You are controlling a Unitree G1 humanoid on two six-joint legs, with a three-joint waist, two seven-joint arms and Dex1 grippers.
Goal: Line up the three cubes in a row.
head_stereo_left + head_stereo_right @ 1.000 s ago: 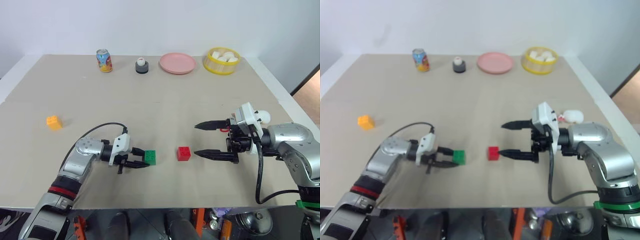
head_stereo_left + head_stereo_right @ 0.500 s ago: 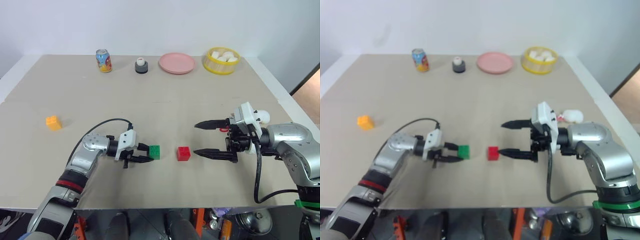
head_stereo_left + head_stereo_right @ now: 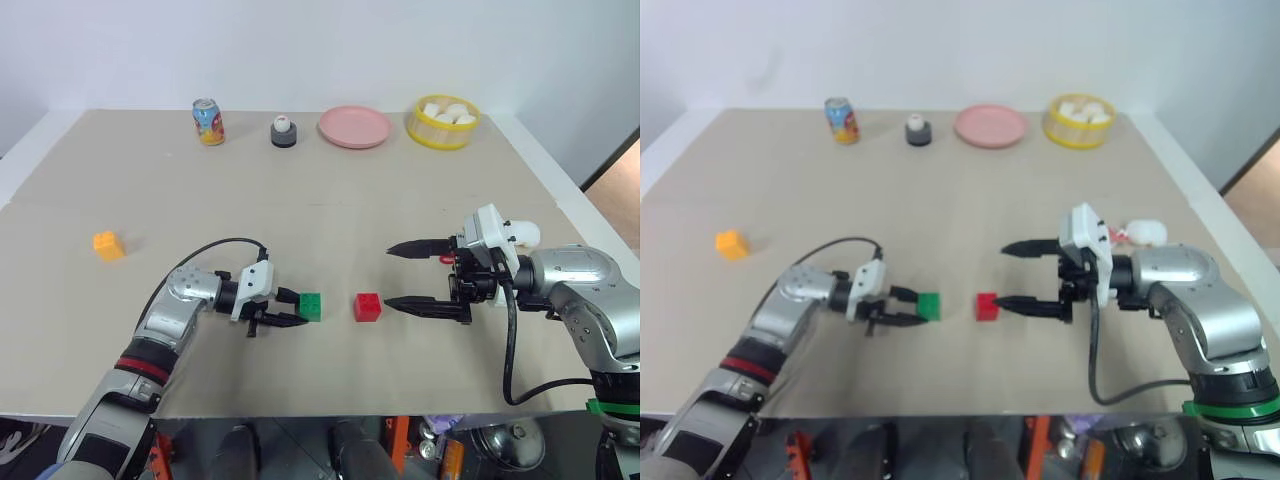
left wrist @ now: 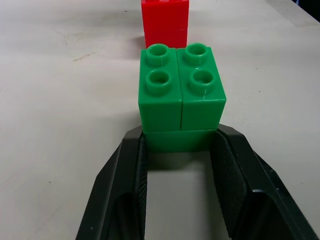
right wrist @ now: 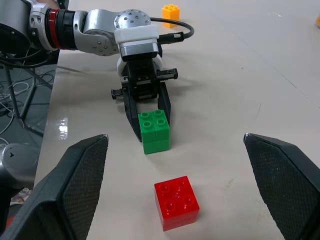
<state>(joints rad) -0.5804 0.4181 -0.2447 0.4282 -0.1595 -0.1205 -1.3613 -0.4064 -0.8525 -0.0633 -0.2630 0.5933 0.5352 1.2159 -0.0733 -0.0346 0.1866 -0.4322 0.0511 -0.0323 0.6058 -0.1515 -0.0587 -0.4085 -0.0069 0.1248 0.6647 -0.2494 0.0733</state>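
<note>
Along the counter's (image 3: 330, 190) far edge, well beyond the red cube (image 3: 367, 307), stood a soda can (image 3: 208, 121), a small dark holder (image 3: 284, 131), a pink plate (image 3: 355, 127) and a yellow bowl (image 3: 443, 122) — none obstructing. A white plush toy (image 3: 522, 233) lay behind the right arm. Bare counter surrounded the red cube. The left end effector (image 3: 296, 308) was clenched on the studded green cube (image 3: 310, 306), just left of the red cube. The right end effector (image 3: 393, 277) stood released, just right of it. The orange-yellow cube (image 3: 107, 244) sat far left — well apart.
</note>
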